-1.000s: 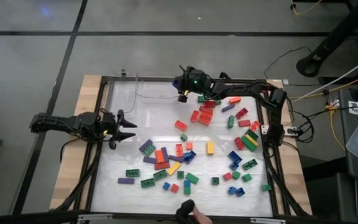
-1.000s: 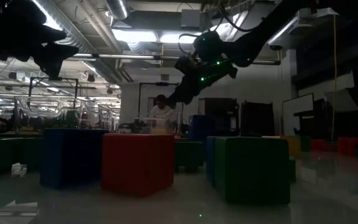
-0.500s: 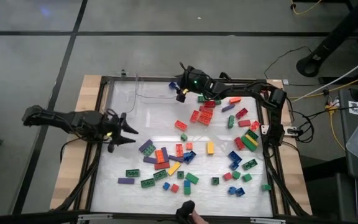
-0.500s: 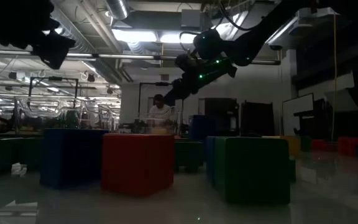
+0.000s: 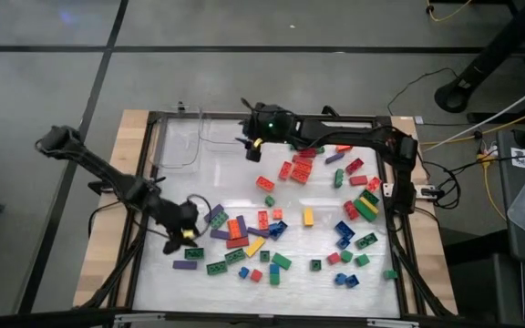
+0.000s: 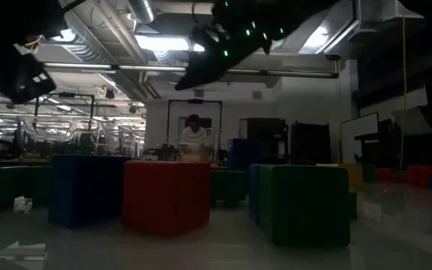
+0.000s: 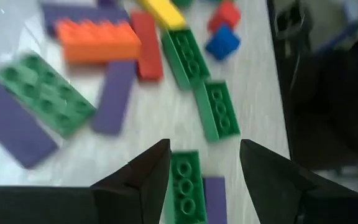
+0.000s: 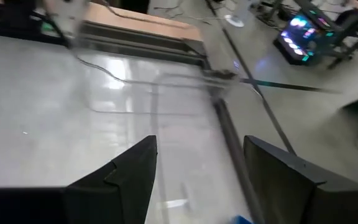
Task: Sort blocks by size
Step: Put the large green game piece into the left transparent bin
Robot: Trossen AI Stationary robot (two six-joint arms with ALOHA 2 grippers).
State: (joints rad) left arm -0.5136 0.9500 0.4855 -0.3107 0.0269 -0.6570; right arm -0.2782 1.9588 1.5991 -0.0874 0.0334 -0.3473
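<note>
Blocks (image 5: 262, 223) lie scattered beneath the open left end effector.

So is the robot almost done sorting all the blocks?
Not nearly. The small studded plastic blocks lie mixed, long and short together, though some red ones sit grouped. The left gripper hangs open over a long green block; the right gripper is empty. Nearly everything remains.

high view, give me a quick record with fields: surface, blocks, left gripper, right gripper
surface: framed white table
blocks: blocks in mixed colours scattered over the right and near part, unsorted
left gripper: left gripper low over the near-left cluster, fingers open astride a green block, not yet gripping
right gripper: right gripper at the far edge over bare surface, open and empty
</note>
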